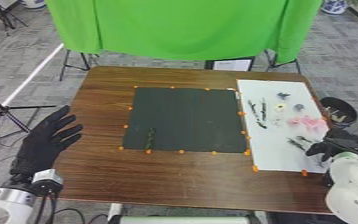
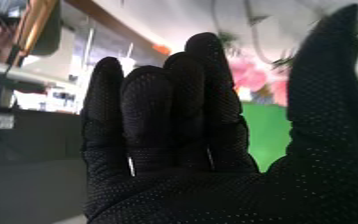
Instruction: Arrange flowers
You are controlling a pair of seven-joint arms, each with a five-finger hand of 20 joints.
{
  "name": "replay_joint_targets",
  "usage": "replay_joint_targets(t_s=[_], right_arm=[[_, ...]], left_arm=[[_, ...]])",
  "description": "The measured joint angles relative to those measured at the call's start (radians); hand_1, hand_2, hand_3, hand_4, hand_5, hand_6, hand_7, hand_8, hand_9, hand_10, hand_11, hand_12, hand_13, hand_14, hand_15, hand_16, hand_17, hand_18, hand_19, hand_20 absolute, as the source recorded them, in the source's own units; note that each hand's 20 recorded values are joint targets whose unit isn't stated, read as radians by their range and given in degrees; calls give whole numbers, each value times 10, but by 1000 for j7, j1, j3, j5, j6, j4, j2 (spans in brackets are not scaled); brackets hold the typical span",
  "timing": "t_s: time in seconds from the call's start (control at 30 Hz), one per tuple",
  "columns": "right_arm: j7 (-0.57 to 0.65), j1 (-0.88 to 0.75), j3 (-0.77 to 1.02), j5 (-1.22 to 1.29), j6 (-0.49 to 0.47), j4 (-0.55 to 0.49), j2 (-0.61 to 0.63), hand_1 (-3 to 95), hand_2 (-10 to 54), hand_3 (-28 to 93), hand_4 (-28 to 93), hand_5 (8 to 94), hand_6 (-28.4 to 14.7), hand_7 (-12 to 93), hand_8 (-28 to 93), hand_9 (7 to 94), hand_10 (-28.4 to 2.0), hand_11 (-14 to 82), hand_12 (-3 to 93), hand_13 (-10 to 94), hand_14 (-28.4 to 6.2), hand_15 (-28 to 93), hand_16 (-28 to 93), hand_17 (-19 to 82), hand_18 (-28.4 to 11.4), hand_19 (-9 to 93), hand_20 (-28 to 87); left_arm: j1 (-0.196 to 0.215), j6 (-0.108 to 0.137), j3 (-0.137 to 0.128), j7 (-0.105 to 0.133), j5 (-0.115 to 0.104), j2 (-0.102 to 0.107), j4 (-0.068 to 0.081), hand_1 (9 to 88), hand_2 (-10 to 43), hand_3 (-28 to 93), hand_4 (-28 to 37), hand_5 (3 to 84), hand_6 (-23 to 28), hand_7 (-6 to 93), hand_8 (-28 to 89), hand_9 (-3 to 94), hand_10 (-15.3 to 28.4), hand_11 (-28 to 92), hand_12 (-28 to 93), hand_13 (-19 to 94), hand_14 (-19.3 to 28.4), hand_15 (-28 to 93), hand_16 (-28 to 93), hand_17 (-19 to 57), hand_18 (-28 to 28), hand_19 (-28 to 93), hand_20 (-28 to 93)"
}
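One green sprig (image 1: 151, 139) lies on the dark mat (image 1: 189, 117); pink flowers (image 1: 309, 122) and other stems (image 1: 263, 110) await placement on the white sheet (image 1: 269, 152). Right hand (image 1: 335, 142): fingers extended, empty. Assessed: early stage.

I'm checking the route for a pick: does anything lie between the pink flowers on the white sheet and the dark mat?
Yes: thin dark stems lie on the white sheet between the pink flowers and the dark mat. They look low, so a lifted flower would probably pass over.
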Motion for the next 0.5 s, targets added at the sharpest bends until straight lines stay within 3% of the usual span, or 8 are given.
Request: replay_joint_targets(t_s=[0.13,0.2,0.3,0.4,0.5], right_arm=[[-45,-12,-15,-21,156,43,8,435,-91,789,-282,657,4,567,123,712,-109,581,485,677,-100,811,335,293,-171,768,317],[-68,-17,-13,-4,188,53,9,422,-94,784,-283,651,3,558,122,707,-109,580,484,671,-99,806,343,290,-169,766,314],[-82,-24,9,77,167,53,7,437,-95,796,-282,654,5,557,118,708,-107,556,507,670,-97,802,341,286,-167,760,314],[-92,-23,27,123,73,54,5,437,-95,831,-282,674,7,566,135,734,-107,557,520,682,-101,811,341,287,-167,760,317],[-106,-19,31,118,48,54,5,394,-72,872,-229,666,0,613,205,742,-106,626,508,685,-113,849,355,289,-167,767,331]], left_arm=[[0,0,0,0,0,0,0,247,-61,704,-283,264,38,200,-111,223,117,216,173,182,158,400,-11,-92,213,436,131],[0,0,0,0,0,0,0,247,-59,703,-283,264,38,200,-111,223,117,217,174,182,158,401,-11,-92,213,437,131],[0,0,0,-1,-1,0,0,246,-59,704,-283,263,38,201,-111,223,117,216,174,182,159,403,-12,-92,213,436,131],[2,0,0,-1,-2,0,0,247,-58,703,-283,263,38,201,-111,224,117,217,173,182,158,401,-12,-92,213,436,131],[4,0,0,-1,-3,0,0,247,-57,703,-283,264,38,202,-111,224,117,217,173,182,158,401,-11,-92,213,436,131]])
